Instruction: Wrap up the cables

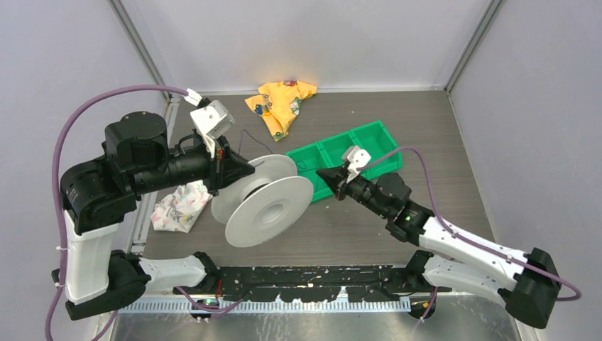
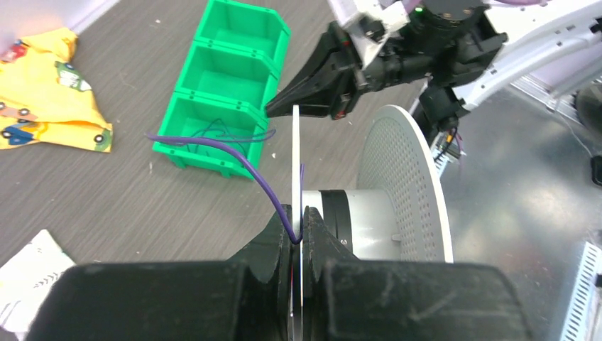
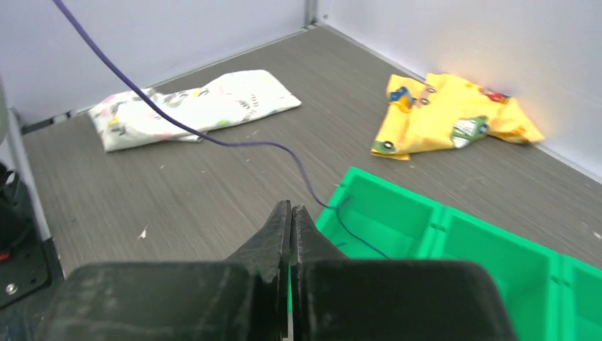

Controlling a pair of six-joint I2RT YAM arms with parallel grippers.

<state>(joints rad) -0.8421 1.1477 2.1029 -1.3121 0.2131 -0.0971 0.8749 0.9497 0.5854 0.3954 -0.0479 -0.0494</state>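
Tight centre, open front-right
We find the spool and bin crowding mid-table, the right gripper in the gap between them and a cable strung from spool to bin. Bare table lies open front-right. A yellow cloth sits at the back and a floral cloth at the left.

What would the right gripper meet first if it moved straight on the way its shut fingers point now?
Most likely the cable, which crosses just ahead of the right gripper; beyond it lies the wall. The spool seems off to one side, though depth is unclear.
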